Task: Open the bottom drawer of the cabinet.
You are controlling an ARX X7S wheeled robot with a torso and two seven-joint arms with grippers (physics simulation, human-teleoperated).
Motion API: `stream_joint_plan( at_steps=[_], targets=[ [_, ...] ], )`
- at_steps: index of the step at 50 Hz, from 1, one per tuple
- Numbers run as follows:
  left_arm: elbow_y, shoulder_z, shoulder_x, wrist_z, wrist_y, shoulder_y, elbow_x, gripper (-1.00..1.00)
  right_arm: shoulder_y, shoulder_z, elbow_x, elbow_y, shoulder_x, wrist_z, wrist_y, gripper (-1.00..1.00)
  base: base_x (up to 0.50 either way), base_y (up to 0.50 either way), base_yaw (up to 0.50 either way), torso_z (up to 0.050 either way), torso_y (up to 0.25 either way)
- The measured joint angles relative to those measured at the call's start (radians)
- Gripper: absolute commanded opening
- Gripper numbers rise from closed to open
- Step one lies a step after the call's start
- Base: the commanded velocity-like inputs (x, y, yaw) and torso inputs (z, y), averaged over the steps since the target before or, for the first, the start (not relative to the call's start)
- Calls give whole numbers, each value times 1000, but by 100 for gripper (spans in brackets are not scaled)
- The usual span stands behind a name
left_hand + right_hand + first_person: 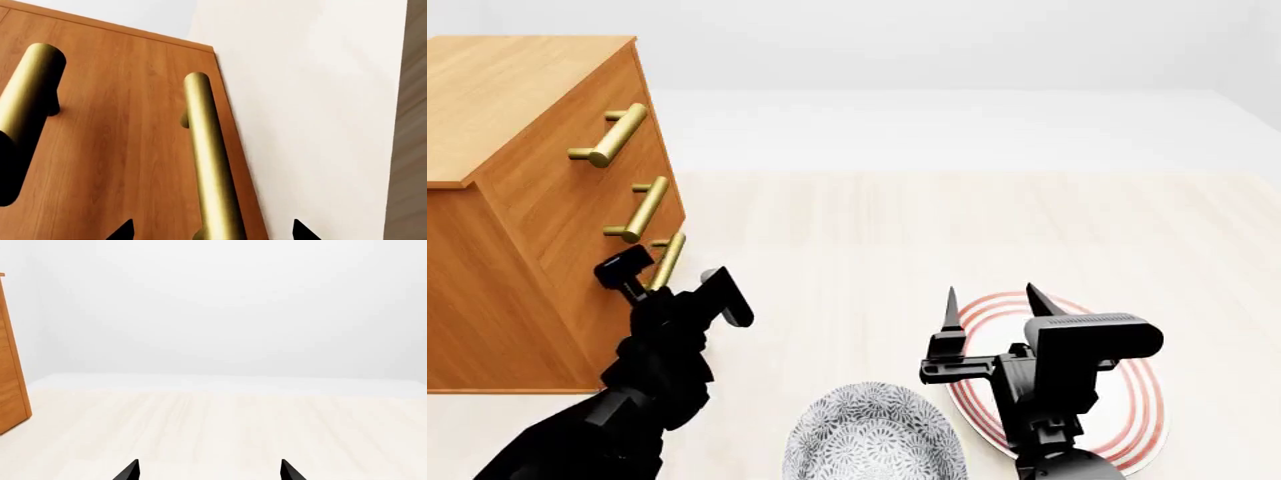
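Note:
The orange-brown cabinet stands at the left with three brass bar handles on its front. My left gripper is open at the bottom drawer, one finger on each side of that drawer's brass handle and neither touching it. In the left wrist view the same handle runs between the two dark fingertips of the left gripper, with clear gaps on both sides, in front of the bottom drawer. My right gripper is open and empty, held over the plate. The right wrist view shows the floor ahead of the right gripper, the white wall behind it and the cabinet's edge at the left.
A white plate with red rings lies on the floor under the right arm. A grey patterned bowl sits beside it. The middle drawer's handle is close to the left gripper. The cabinet's edge shows in the right wrist view.

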Motion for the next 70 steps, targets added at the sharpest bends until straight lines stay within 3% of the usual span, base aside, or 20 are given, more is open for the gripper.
stream_joint_plan(
  at_steps=[3,4,70],
  targets=[
    [0,2,0,0,0,0,-3,100,0,-1,1,0,1,1,-1,100,0,0,0,0,0],
    [0,2,0,-1,0,0,-4,-100,0,-1,1,0,1,1,-1,100,0,0,0,0,0],
    [-1,-18,28,-7,-24,3,21,-100,-2,-18,25,-2,24,28,-20,100,1,0,-1,0,0]
  ],
)
